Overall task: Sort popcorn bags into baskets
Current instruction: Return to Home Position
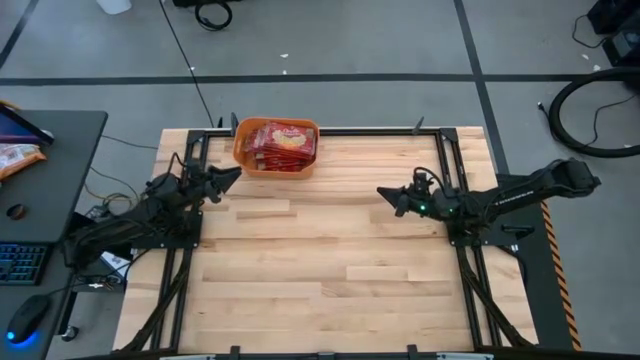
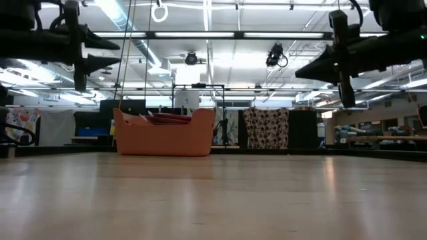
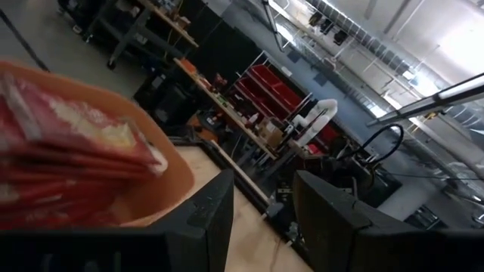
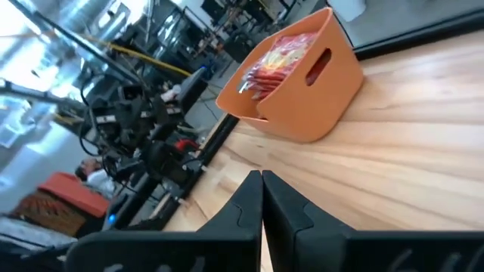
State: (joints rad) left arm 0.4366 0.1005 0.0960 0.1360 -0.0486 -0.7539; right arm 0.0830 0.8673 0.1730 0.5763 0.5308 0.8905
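Workshop hall and table, four views. Much of the hall beyond the table (image 1: 330,260) is brightly lit; in the low view the ceiling strip lights and a patterned cloth (image 2: 265,128) read clearly. A desk (image 1: 60,160) left of the table is cut off by the picture's edge.

The table is pale wooden planking in a black frame, standing on a grey floor crossed by dark lines. The orange tub (image 1: 275,147) sits at the table's far edge, left of centre. Its near wall hides most of its contents in the low view, and the left wrist view shows only part of its rim.

The popcorn bags (image 1: 283,140) lie stacked inside the tub, red with cream-yellow centres. They overlap, so their number cannot be counted. In the low view only their upper edges (image 2: 167,118) show above the rim.

Both arms are raised clear of the planking. The left gripper (image 1: 232,176) hangs near the tub's near left corner, not touching it. Its fingers (image 3: 208,219) stand apart with a clear gap and hold nothing. The right gripper (image 1: 385,194) hangs right of centre, well apart from the tub. Its fingers (image 4: 234,219) are pressed together, with nothing between them.
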